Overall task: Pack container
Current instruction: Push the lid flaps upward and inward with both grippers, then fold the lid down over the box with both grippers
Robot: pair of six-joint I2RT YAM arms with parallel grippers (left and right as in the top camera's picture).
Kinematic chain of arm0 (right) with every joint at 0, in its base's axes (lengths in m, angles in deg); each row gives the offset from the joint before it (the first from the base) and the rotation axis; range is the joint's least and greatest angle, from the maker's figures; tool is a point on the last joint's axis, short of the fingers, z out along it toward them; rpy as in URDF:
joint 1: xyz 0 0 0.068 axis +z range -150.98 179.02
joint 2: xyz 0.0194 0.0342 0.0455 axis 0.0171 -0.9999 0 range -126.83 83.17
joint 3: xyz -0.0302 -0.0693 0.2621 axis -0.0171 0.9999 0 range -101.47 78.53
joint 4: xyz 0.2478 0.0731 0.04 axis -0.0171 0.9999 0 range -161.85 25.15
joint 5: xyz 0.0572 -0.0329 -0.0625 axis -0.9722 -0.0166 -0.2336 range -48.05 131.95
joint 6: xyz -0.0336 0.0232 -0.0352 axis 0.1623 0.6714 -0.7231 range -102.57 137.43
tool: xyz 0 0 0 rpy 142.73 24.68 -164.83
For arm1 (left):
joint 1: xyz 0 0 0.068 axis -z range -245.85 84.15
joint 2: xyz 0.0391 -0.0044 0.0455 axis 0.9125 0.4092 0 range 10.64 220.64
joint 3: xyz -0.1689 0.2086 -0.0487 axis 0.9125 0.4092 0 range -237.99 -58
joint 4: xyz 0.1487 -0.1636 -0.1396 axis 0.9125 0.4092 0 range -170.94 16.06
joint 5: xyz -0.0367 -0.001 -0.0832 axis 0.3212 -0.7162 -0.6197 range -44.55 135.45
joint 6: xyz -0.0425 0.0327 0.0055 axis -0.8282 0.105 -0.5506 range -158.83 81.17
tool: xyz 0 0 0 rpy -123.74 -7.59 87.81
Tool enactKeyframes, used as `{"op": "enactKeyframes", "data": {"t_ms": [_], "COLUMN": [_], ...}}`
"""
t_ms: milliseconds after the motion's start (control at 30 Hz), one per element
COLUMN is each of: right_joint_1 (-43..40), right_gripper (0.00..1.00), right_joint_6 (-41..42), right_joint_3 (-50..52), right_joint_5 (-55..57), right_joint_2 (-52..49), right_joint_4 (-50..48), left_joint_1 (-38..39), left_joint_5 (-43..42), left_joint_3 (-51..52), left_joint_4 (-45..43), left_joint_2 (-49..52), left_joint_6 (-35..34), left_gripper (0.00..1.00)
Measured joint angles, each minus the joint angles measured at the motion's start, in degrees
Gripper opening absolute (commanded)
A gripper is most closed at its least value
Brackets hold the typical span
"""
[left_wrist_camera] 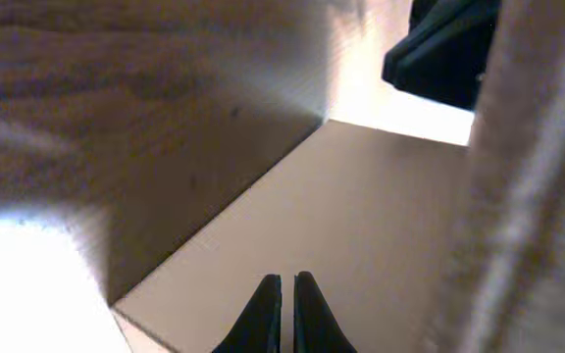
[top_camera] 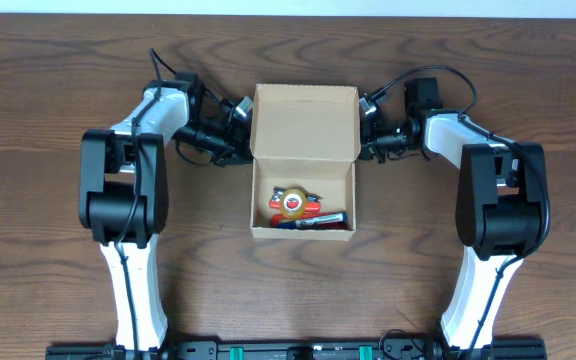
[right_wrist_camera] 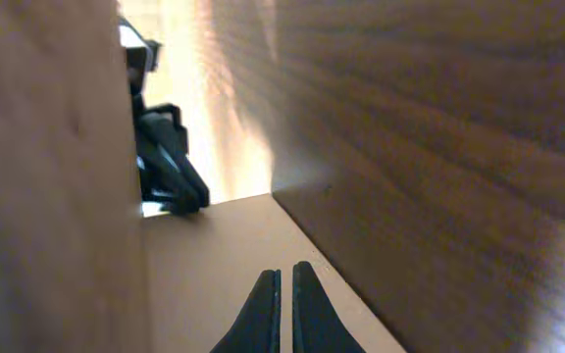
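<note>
The tan cardboard container (top_camera: 304,232) stands open at the table's middle, its flap lid (top_camera: 305,120) tipped back. Inside lie a yellow tape roll (top_camera: 290,202) and red, blue and black hand tools (top_camera: 316,219). My left gripper (top_camera: 240,128) is at the lid's left edge and my right gripper (top_camera: 366,128) at its right edge. In the left wrist view the fingers (left_wrist_camera: 288,279) are shut, tips over a cardboard panel (left_wrist_camera: 361,216). In the right wrist view the fingers (right_wrist_camera: 284,270) are shut over cardboard (right_wrist_camera: 214,265).
Dark wood table (top_camera: 48,90) lies all round the box. Each wrist view shows the other arm's black gripper across the cardboard: in the left wrist view (left_wrist_camera: 444,49) and in the right wrist view (right_wrist_camera: 165,167). Both arm bases stand at the front edge.
</note>
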Motion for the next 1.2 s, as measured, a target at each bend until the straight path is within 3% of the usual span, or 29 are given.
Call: {"op": "enactKeyframes", "data": {"t_ms": [267, 667, 1000, 1200], "right_joint_1": [0.0, 0.0, 0.0, 0.5], "right_gripper": [0.01, 0.01, 0.01, 0.01], "right_joint_6": [-3.9, -4.5, -2.8, -2.6], "right_joint_3": [0.0, 0.0, 0.0, 0.0], "right_joint_5": [-5.1, -19.7, -22.2, -22.4], "right_joint_2": [0.0, 0.0, 0.0, 0.3], "right_joint_4": [0.3, -7.1, -8.5, -8.5], "left_joint_1": [0.0, 0.0, 0.1, 0.0], "left_joint_5": [4.3, 5.0, 5.1, 10.0], "left_joint_3": [-0.6, -0.8, -0.9, -0.9], "left_joint_4": [0.2, 0.8, 3.0, 3.7], "left_joint_2": [-5.3, -5.4, -5.8, -10.3], "left_joint_6": [2.1, 2.5, 4.1, 5.1], "left_gripper": [0.06, 0.06, 0.06, 0.06]}}
